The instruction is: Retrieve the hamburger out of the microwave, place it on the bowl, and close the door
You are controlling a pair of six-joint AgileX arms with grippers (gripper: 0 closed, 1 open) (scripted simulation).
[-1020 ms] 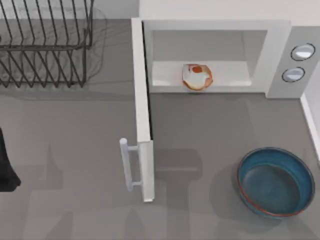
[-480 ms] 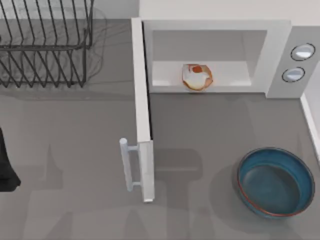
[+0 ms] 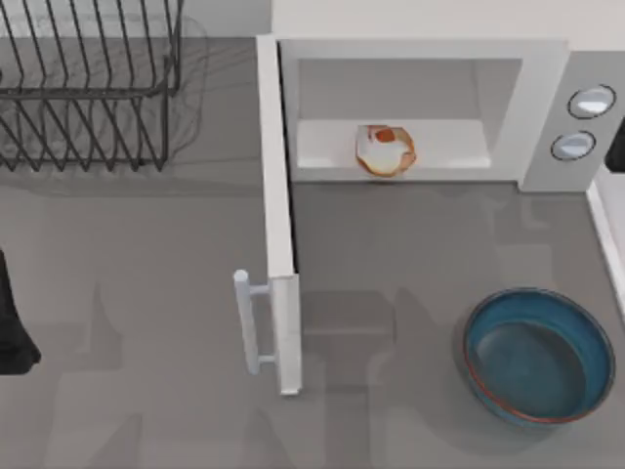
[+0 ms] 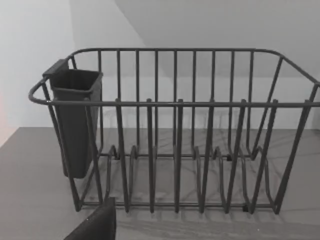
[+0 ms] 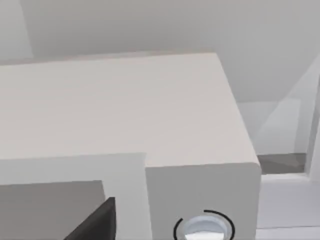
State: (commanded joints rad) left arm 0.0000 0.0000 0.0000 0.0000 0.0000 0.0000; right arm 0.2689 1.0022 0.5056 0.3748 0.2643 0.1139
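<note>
Right arm (image 3: 616,147) just beside the microwave (image 3: 547,107), at its knob side; grip state impossible to tell. Left arm (image 3: 12,327) parked well left of the microwave, grip likewise untellable. Hamburger (image 3: 385,149) inside the microwave, near the cavity's front edge. Door (image 3: 277,215) swung wide open from the microwave's left side. Bowl (image 3: 537,354) in front of the microwave, below its knobs (image 3: 592,102), well apart from the hamburger.

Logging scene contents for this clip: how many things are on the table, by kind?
Microwave: 1, door swung open
Hamburger: 1, inside the microwave
Bowl: 1
Wire dish rack: 1
Dark cup hung on the rack: 1
Total: 5
</note>
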